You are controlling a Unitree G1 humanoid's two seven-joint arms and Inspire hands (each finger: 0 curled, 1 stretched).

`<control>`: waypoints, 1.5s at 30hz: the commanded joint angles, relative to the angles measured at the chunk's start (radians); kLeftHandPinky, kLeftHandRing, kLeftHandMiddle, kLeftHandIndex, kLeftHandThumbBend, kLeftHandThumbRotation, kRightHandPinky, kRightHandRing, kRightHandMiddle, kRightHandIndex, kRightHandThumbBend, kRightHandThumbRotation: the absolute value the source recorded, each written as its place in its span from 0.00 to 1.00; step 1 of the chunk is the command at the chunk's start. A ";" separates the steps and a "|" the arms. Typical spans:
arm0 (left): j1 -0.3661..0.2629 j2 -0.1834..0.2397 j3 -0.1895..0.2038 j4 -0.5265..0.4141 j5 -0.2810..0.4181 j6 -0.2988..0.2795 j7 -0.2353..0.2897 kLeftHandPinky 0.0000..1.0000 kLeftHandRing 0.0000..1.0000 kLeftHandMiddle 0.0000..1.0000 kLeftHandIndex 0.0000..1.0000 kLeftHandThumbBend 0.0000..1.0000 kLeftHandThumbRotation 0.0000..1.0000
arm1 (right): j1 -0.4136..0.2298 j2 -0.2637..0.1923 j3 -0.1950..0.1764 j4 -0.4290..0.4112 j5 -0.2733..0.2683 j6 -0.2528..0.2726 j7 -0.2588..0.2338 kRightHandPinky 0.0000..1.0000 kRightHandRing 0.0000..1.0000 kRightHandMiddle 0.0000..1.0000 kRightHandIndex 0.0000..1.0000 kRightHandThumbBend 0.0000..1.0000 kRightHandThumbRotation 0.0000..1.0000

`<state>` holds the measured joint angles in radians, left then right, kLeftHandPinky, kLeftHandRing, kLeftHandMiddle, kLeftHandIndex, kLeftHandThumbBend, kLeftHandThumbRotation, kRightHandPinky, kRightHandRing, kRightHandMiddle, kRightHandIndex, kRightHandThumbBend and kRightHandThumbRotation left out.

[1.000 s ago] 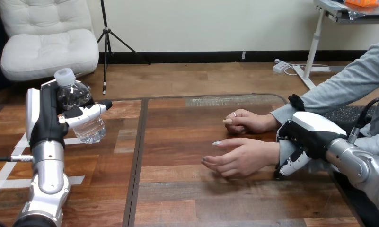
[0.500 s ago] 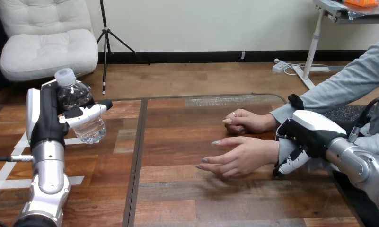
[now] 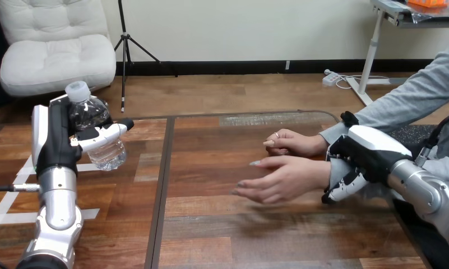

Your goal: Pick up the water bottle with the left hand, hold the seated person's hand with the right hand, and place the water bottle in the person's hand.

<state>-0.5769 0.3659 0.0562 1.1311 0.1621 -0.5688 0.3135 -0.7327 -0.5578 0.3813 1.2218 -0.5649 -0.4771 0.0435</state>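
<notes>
Lifted slightly: the person's near hand, with our right hand curled round its wrist. Our left hand stays wrapped round the water bottle, raised over the bench at left.

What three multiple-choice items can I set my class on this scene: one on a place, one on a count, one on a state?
1. Where is the bottle? A at the view's right; B at the view's left, in the left robot hand; C in the middle.
2. How many of the person's hands show? A one; B three; C two.
3. The person's nearer hand is: A open, fingers stretched; B a fist; C round the bottle.
Key: 1 B, its fingers curl round the bottle; 2 C, one lies behind the other; 3 A, it holds nothing.
</notes>
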 commanded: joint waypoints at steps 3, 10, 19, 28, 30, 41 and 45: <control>-0.043 0.002 0.013 -0.053 -0.009 -0.033 0.000 0.37 0.43 0.47 0.46 0.73 0.00 | -0.020 -0.012 -0.038 -0.064 0.039 -0.049 -0.022 0.20 0.25 0.31 0.34 0.82 0.00; -0.043 0.004 0.011 -0.055 -0.005 -0.032 0.001 0.37 0.43 0.47 0.46 0.73 0.00 | -0.017 -0.021 -0.040 -0.081 0.041 -0.067 -0.028 0.19 0.24 0.30 0.33 0.82 0.00; -0.047 0.004 0.010 -0.052 -0.003 -0.031 0.001 0.37 0.43 0.46 0.46 0.73 0.00 | -0.016 -0.029 -0.041 -0.098 0.042 -0.082 -0.027 0.21 0.26 0.32 0.34 0.83 0.00; -0.049 0.003 0.010 -0.049 -0.003 -0.032 0.002 0.37 0.43 0.47 0.46 0.73 0.00 | -0.014 -0.036 -0.043 -0.113 0.044 -0.096 -0.025 0.23 0.27 0.33 0.34 0.84 0.00; -0.049 0.003 0.010 -0.049 -0.003 -0.031 0.002 0.37 0.43 0.47 0.46 0.73 0.00 | -0.014 -0.036 -0.044 -0.116 0.045 -0.096 -0.022 0.23 0.27 0.33 0.34 0.84 0.00; -0.049 -0.004 0.012 -0.051 -0.010 -0.037 -0.007 0.37 0.43 0.47 0.45 0.73 0.00 | -0.008 -0.040 -0.046 -0.147 0.049 -0.103 -0.011 0.23 0.28 0.34 0.34 0.84 0.00; -0.048 -0.007 0.009 -0.056 -0.008 -0.039 -0.011 0.37 0.43 0.47 0.45 0.73 0.00 | -0.007 -0.040 -0.048 -0.156 0.049 -0.107 -0.007 0.24 0.28 0.34 0.34 0.84 0.00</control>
<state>-0.5767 0.3588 0.0572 1.1311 0.1603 -0.5689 0.3048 -0.7100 -0.5921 0.3669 1.1381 -0.5480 -0.5527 0.0429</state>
